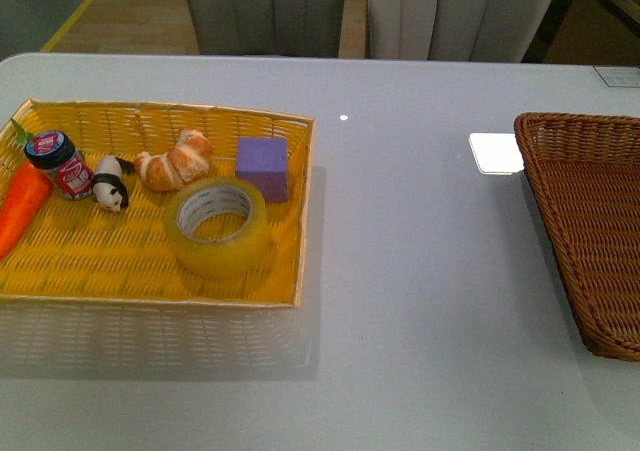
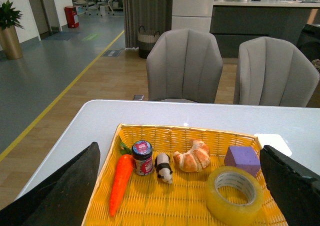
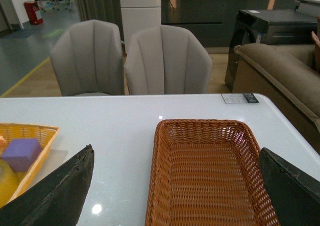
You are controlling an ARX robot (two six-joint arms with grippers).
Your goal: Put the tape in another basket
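The tape (image 1: 222,254), a wide yellowish roll with a white core, lies flat in the near right corner of the yellow basket (image 1: 305,211). The left wrist view shows the tape (image 2: 232,211) below and ahead of my left gripper (image 2: 179,147), which is open with nothing between its fingers. The brown wicker basket (image 1: 590,231) stands at the table's right side and holds nothing. My right gripper (image 3: 176,149) hangs open over the near end of this basket (image 3: 205,176). Neither arm shows in the front view.
The yellow basket also holds a carrot (image 1: 20,206), a small jar (image 1: 60,163), a panda figure (image 1: 108,184), a croissant (image 1: 177,161) and a purple block (image 1: 263,167) just behind the tape. Grey chairs (image 1: 455,11) stand beyond the far table edge.
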